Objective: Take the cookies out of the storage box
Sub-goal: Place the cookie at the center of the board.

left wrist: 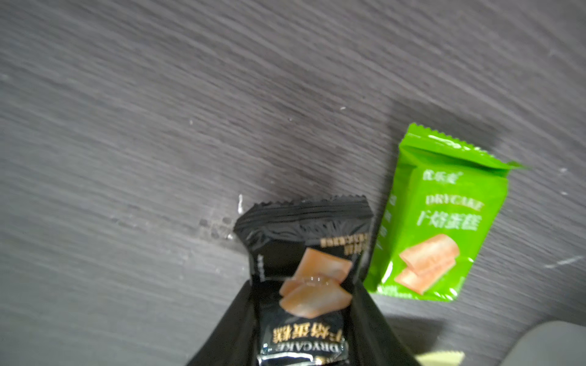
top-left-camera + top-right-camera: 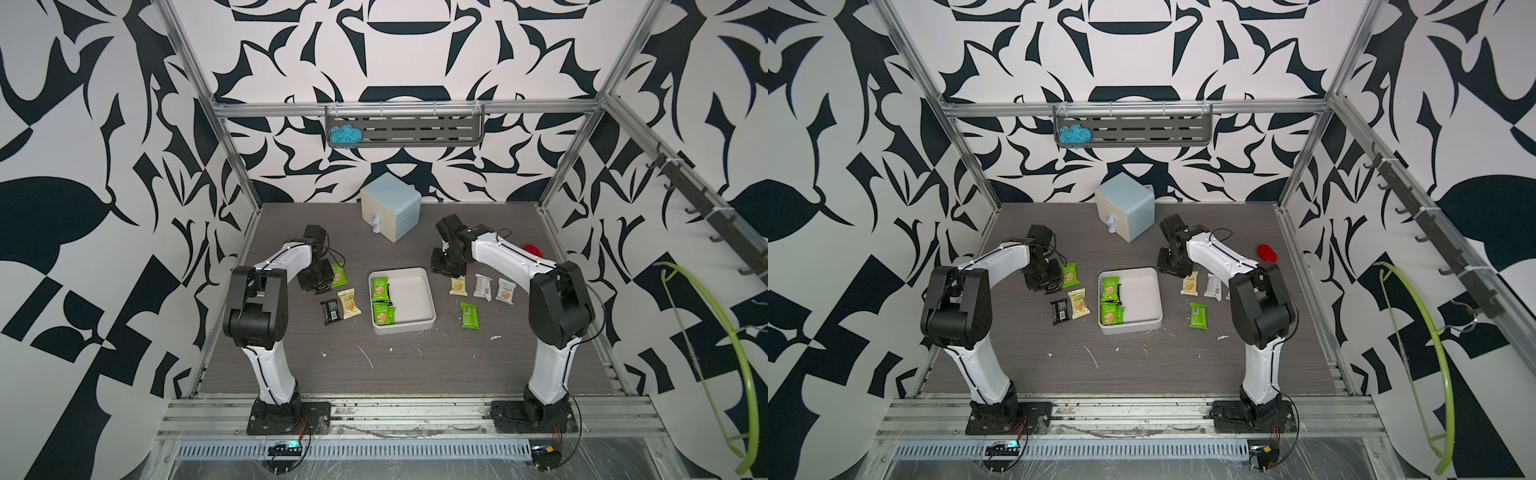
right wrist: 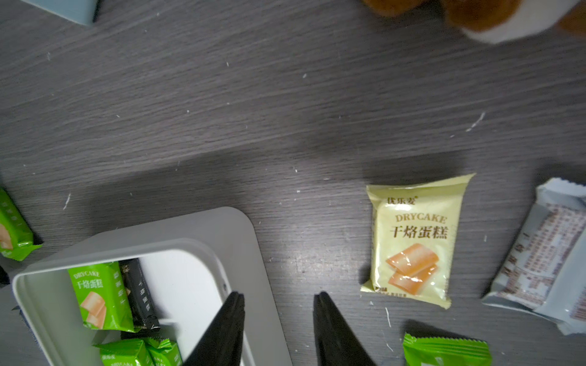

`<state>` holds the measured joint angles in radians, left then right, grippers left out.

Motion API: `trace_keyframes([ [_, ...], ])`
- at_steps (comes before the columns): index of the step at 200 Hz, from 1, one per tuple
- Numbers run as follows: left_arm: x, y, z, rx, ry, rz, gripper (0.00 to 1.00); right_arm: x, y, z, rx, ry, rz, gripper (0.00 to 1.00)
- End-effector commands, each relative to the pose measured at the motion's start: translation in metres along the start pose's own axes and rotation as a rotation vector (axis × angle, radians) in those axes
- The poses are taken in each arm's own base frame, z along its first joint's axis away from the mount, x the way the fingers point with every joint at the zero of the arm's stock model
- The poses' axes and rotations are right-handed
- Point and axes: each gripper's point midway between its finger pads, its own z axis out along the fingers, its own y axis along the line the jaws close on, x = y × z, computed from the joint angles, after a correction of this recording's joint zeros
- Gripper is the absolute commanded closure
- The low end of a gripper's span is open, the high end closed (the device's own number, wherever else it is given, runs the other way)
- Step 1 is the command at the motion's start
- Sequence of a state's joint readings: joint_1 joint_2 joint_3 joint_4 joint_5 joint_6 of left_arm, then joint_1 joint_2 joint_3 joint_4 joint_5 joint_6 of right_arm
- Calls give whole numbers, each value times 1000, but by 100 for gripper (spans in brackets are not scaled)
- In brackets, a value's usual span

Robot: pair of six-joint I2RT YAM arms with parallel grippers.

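Observation:
The off-white storage box point(image 2: 432, 305) sits mid-table and holds three green cookies point(image 2: 379, 289) point(image 2: 383, 314) and a black one point(image 3: 139, 294) along its left wall. My left gripper point(image 1: 304, 285) is shut on a black cookie packet point(image 1: 301, 240), low over the table left of the box, beside a green packet point(image 1: 437, 221). A black packet point(image 2: 330, 311) and a pale yellow packet point(image 2: 348, 303) lie nearby. My right gripper point(image 3: 279, 298) is open and empty over the box's far right corner. Right of the box lie a pale yellow packet point(image 3: 415, 240), two white ones point(image 2: 483, 286) point(image 2: 505, 290) and a green one point(image 2: 470, 316).
A light-blue cabinet point(image 2: 390, 205) with cream drawers stands at the back centre. A brown-white plush toy point(image 3: 475, 16) lies beyond the right gripper, and a red object point(image 2: 534, 250) shows behind the right arm. A grey shelf point(image 2: 403, 126) hangs on the back frame.

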<state>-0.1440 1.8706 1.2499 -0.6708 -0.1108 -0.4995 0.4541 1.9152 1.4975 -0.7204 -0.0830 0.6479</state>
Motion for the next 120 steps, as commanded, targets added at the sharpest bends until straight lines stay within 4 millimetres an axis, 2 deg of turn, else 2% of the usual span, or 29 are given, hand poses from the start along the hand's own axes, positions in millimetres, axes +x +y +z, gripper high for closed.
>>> trace_keyframes([
  [1, -4, -2, 5, 4, -2, 24, 52, -2, -1, -28, -2, -45, 5, 57],
  [26, -2, -1, 5, 2, 2, 25, 39, 2, -7, -38, 4, -65, 1, 56],
  [46, -5, -2, -4, 10, -17, 22, 32, 8, -13, -45, 11, -76, -2, 55],
  [81, -10, -13, -38, 67, -61, -11, 30, 20, -22, -52, 9, -84, -2, 55],
  [120, 3, -43, -84, 132, -137, 7, 30, 33, -29, -56, -10, -93, -2, 55],
])
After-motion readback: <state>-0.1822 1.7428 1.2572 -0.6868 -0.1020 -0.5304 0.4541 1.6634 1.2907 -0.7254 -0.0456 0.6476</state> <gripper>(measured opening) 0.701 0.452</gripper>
